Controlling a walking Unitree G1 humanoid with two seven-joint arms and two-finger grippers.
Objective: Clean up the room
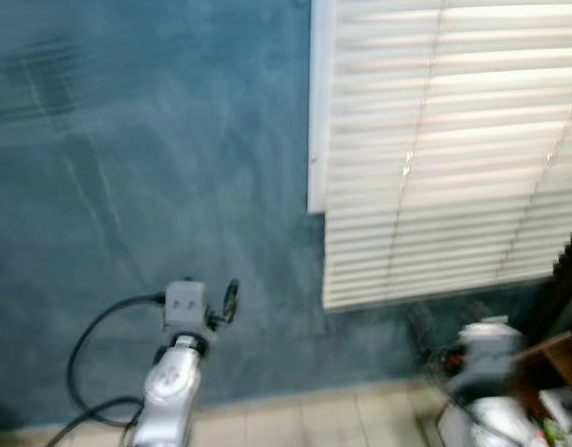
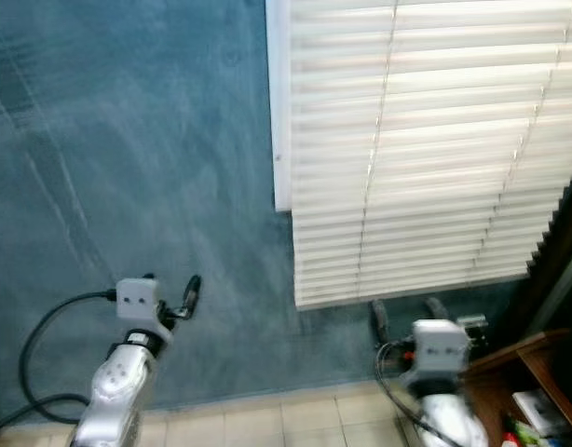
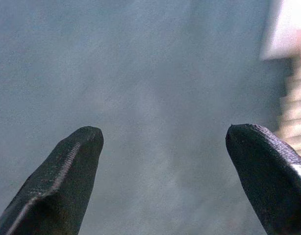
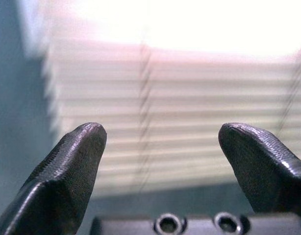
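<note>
- Blue-grey painted wall [image 1: 156, 140] takes up most of the head views; white slatted blinds [image 1: 454, 149] hang on robot's right, white frame edge [image 1: 316, 112] just beside them.
- Pale tiled floor [image 2: 295, 419] shows as a strip at the bottom of the head views; a dark wooden shelf unit [image 2: 537, 372] sits at far right w/ small items on it, too blurred to name.
- Left gripper [image 2: 170, 293] is raised toward the bare wall. Wrist view shows its two fingers [image 3: 67, 171] spread wide, nothing between them.
- Right gripper [image 2: 409, 315] is raised in front of the lower edge of the blinds. Wrist view: fingers [image 4: 67, 166] spread apart, empty, pointing at the slats.
- Black cable [image 1: 90, 345] loops off left wrist, hanging free of wall.
- Task's thing: no clutter to tidy can be made out. Only candidates are the bits on the shelf unit at right, so the stuff to clean up is prob elsewhere in the room.
- Step in hand, my read: robot is moving or turning to find something to pick up (right side of left eye view is motion-blurred).
- To do it well: turn away from the wall, tilt view down to scan floor + shelf, keep both grippers tucked so they don't snag blind cords or slats, mind the cable loop.
- Writing/brands: none readable anywhere.
</note>
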